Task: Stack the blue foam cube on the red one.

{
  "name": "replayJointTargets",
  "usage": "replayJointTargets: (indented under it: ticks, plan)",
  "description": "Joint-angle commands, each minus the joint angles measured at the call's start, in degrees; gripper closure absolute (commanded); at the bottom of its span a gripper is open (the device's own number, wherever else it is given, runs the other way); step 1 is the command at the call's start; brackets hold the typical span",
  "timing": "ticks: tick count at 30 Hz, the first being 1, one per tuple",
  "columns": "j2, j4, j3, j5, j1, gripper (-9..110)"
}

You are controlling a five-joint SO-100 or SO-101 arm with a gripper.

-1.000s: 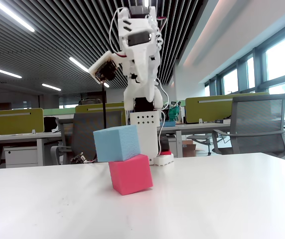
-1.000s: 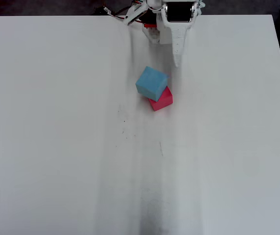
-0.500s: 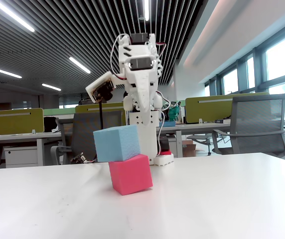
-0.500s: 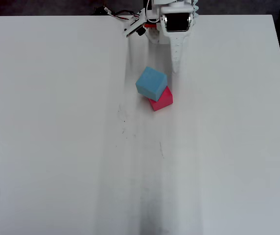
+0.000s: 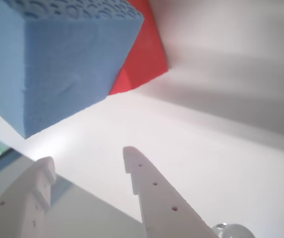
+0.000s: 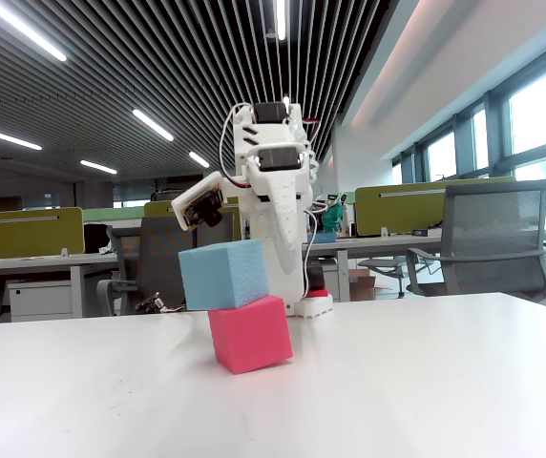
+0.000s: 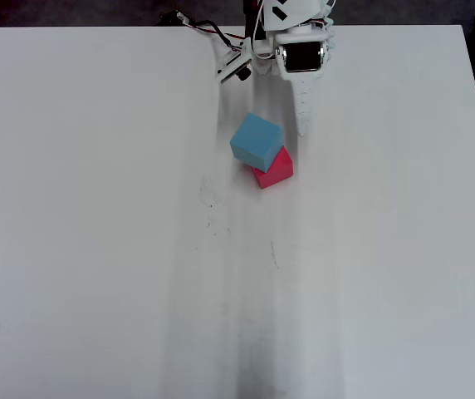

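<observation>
I see the blue foam cube (image 6: 222, 275) on the red one (image 6: 250, 334), offset, red mostly hidden overhead, gripper (image 5: 87, 166) spread, apparently empty, fingertips cropped.

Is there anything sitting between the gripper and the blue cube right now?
Nothing visible. The gripper is open with only bare table before the blue foam cube, which already sits on the red one.

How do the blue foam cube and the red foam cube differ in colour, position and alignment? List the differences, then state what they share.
1. Colour: the blue foam cube is sky blue; the red foam cube is pinkish red.
2. Position: the blue cube rests on top; the red cube sits on the table.
3. Alignment: in the fixed view the blue cube is shifted left, overhanging the red cube's edge.

Shared: both are matte cubes of similar size, and neither is held.
</observation>
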Motion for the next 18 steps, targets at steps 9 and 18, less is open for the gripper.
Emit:
replayJointTargets:
  ticks: [9,18]
  plan:
    - [0.70,-2.11,1.14,-0.53,0.44,86]
    - [0.70,-2.02,1.23,0.00,2.55,81]
